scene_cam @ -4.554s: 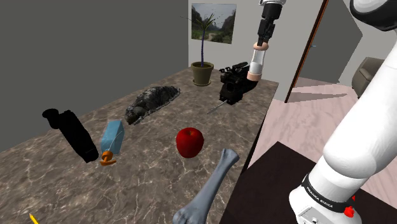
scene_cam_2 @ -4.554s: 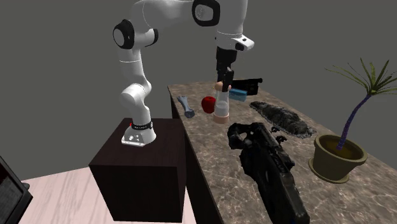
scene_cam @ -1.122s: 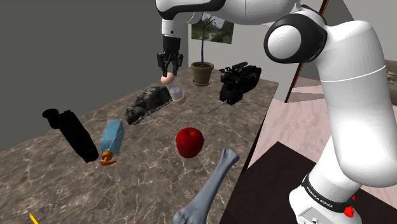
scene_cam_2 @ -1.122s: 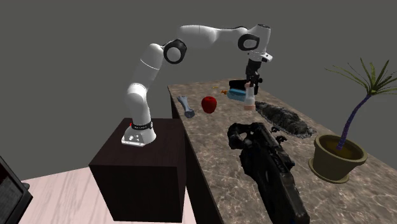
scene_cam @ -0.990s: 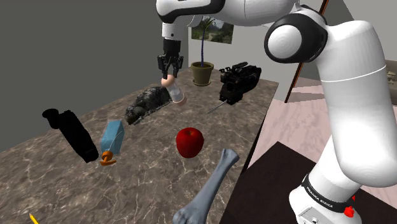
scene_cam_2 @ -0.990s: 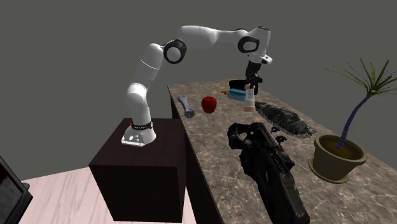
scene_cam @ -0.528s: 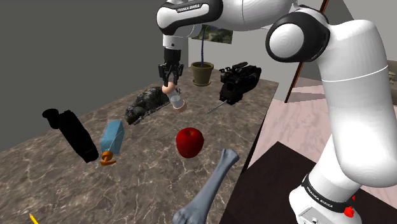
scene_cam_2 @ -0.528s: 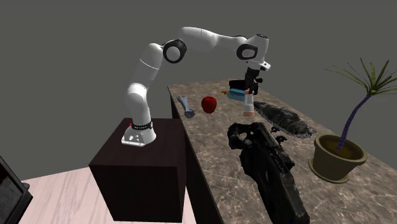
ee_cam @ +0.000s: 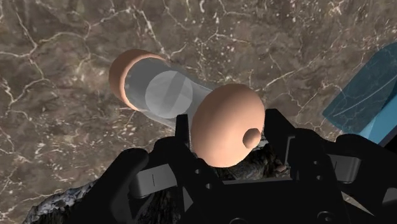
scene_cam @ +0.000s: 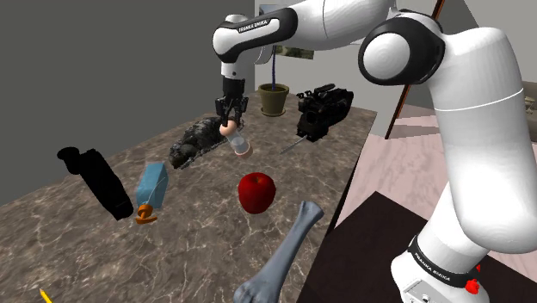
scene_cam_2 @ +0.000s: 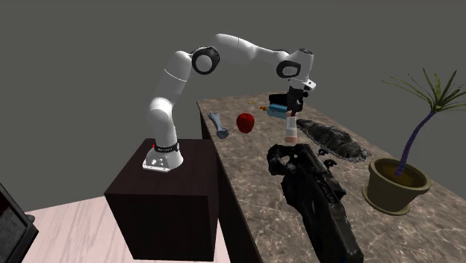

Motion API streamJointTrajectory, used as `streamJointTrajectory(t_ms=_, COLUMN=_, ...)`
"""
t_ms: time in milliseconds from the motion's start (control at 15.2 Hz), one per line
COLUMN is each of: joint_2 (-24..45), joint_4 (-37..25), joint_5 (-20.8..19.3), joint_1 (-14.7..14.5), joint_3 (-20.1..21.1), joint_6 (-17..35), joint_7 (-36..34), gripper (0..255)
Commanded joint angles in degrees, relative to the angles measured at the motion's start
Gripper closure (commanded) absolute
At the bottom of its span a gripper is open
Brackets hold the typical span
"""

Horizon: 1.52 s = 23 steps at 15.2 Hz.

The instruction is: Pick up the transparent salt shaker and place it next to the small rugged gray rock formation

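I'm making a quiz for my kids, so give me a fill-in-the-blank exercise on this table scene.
The gripper is ____ on the salt shaker.
The red fruit between the shaker and the bone is an ____.
The rock formation beside the shaker lies on the ____.
Missing words: shut, apple, table.

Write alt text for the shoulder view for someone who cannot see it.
A white robot arm reaches over a marbled table, its black jaws clamped on the cap of a tilted clear salt shaker beside a dark rock. A red apple, a grey bone and a blue carton sit nearer the camera.
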State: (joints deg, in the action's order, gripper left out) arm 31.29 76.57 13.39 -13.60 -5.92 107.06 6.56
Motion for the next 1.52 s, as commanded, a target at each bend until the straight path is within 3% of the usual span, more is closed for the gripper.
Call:
streamJointTrajectory(t_ms=0, joint_2=0.3, joint_4=0.8, joint_5=0.0, joint_1=0.0, joint_3=0.0, joint_6=0.7, joint_7=0.2, gripper=255)
streamJointTrajectory(t_ms=396, joint_2=0.3, joint_4=0.8, joint_5=0.0, joint_1=0.0, joint_3=0.0, joint_6=0.7, joint_7=0.2, gripper=255)
streamJointTrajectory(t_ms=462, joint_2=0.3, joint_4=0.7, joint_5=0.0, joint_1=0.1, joint_3=0.0, joint_6=0.6, joint_7=0.2, gripper=0)
streamJointTrajectory(t_ms=792, joint_2=0.3, joint_4=0.8, joint_5=0.0, joint_1=0.0, joint_3=0.0, joint_6=0.7, joint_7=0.2, gripper=0)
streamJointTrajectory(t_ms=1056, joint_2=-0.3, joint_4=-5.4, joint_5=-0.3, joint_1=0.8, joint_3=-0.3, joint_6=-6.1, joint_7=-0.3, gripper=0)
streamJointTrajectory(t_ms=1452, joint_2=-0.3, joint_4=-5.4, joint_5=-0.3, joint_1=0.8, joint_3=-0.3, joint_6=-6.1, joint_7=-0.3, gripper=0)
